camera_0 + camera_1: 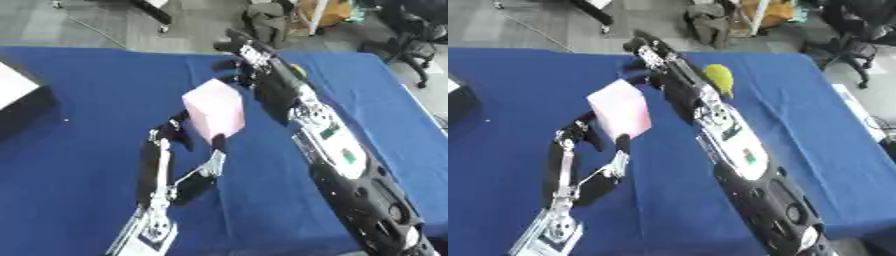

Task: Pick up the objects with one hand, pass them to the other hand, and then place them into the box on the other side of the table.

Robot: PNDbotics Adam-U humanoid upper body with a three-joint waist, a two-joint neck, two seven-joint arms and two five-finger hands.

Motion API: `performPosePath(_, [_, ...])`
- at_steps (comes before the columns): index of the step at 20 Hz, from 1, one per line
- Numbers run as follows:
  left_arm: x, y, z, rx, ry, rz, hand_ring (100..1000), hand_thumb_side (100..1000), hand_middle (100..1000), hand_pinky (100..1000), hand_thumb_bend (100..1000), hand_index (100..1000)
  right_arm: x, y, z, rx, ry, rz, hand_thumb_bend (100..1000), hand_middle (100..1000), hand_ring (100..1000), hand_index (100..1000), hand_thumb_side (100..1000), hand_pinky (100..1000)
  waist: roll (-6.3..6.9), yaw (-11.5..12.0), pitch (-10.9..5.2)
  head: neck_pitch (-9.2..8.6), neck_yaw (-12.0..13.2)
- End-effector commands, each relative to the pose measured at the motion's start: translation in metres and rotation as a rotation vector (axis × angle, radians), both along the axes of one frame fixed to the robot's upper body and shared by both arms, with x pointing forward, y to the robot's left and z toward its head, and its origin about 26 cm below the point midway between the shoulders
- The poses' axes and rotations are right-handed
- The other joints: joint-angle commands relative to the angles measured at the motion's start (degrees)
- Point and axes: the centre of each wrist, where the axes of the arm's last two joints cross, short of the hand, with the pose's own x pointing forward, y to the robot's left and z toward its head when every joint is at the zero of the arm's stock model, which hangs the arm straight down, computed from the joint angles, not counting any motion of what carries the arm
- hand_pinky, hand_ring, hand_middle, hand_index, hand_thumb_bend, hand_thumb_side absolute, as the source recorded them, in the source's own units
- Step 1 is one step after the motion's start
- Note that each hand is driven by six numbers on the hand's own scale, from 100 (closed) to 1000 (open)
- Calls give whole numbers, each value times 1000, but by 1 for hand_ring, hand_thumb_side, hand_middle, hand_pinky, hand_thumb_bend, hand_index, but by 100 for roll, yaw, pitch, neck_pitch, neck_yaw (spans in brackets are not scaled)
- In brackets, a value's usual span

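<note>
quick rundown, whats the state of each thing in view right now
pink block: off the table, held up by the left hand.
left hand: fingers curled round the lower end of the block.
right hand: by the block's upper end; its fingers are spread open.
yellow-green object: lying on the blue table, right of the right arm, untouched.
box: at the table's left edge, only partly in view.

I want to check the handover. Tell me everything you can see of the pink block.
The pink block is a plain, pale pink box-shaped thing with flat matte faces, tilted, one corner uppermost. It is held above the blue table, the left hand gripping its lower end from below. The right hand is just behind its top; contact is unclear.
</note>
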Motion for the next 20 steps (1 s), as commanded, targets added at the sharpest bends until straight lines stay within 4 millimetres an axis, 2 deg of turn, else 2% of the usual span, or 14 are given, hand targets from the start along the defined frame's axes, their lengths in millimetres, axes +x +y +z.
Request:
performPosePath(1, [2,-1,5,-18,-17,11,426,537,299,539,100,592,-2,-1,12,15,-33,2,100,865,846,1000,705,742,28,-12,-59,-14,21])
performPosePath(9, [2,-1,4,-24,-10,16,428,539,299,537,100,592,-2,2,8,-3,-13,21,100,865,844,1000,754,738,28,-36,-76,-14,23])
performPosePath(16, [7,5,9,-47,-17,58,418,535,285,525,100,575,-8,1,16,8,-56,36,100,866,842,1000,666,739,36,-45,-94,-14,54])
performPosePath(18, [13,12,14,-57,-29,93,418,535,284,524,100,574,-13,-2,24,28,-99,27,100,867,842,1000,630,742,45,-58,-98,-14,137])
performPosePath(20, [22,23,25,-67,-56,138,418,537,285,524,100,573,-19,-5,34,50,-150,9,100,869,843,1000,608,745,63,-82,-105,-14,412])
